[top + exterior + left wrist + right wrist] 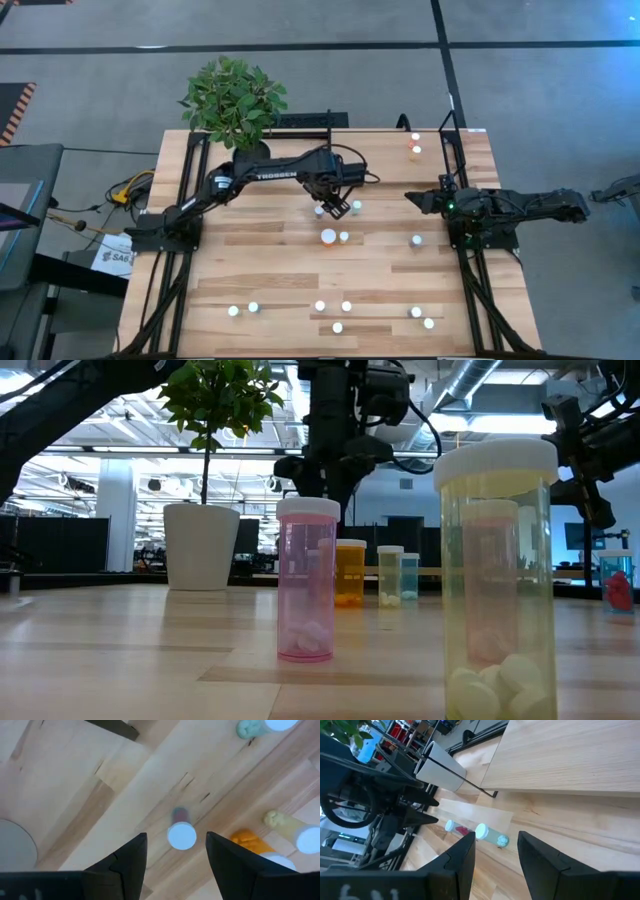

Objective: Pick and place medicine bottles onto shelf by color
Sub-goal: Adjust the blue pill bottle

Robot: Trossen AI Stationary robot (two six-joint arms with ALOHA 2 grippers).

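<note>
From my overhead feed, a leafy green potted plant sat at the upper left of the light plank tabletop. Its white pot stood left of centre in the level view, a thin trunk rising to leaves at the top edge. A black bar-shaped object lay along the table's top edge, just right of the plant. At the left of the overhead frame, yellow cables trailed on the grey floor beside a white printed sheet. At the upper left corner was a strip of orange-and-black hazard tape.
</note>
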